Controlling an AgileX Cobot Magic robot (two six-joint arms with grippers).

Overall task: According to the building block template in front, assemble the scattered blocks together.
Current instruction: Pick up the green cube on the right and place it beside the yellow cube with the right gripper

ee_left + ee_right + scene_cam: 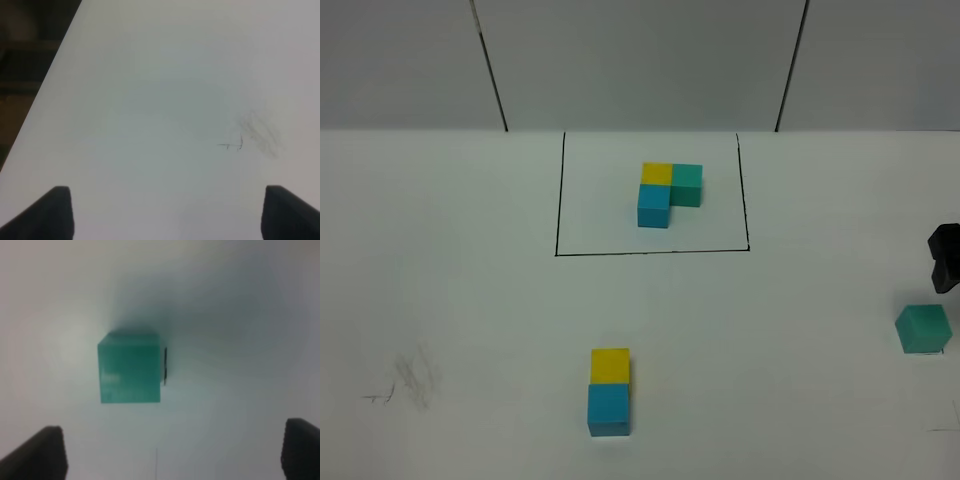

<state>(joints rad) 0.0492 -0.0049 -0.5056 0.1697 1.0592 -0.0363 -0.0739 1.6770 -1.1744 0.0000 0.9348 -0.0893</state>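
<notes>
the step in hand looks like fetching the teal-green cube (131, 369), the one scattered block not yet joined. it lies just ahead of the right pincer (175, 455), beyond the fingertips and nearer one finger than the other, not between them. this pincer gapes wide and holds nothing. the yellow cube (611, 365) and sky-blue cube (609, 410) sit touching, well away from it, as does the building block template (670, 190). next, i judge, it should advance and lower until the fingers straddle the cube, then close. the left pincer (170, 215) hovers wide open and empty over bare table (150, 100), a pencil scuff (260, 132) ahead of it.
</notes>
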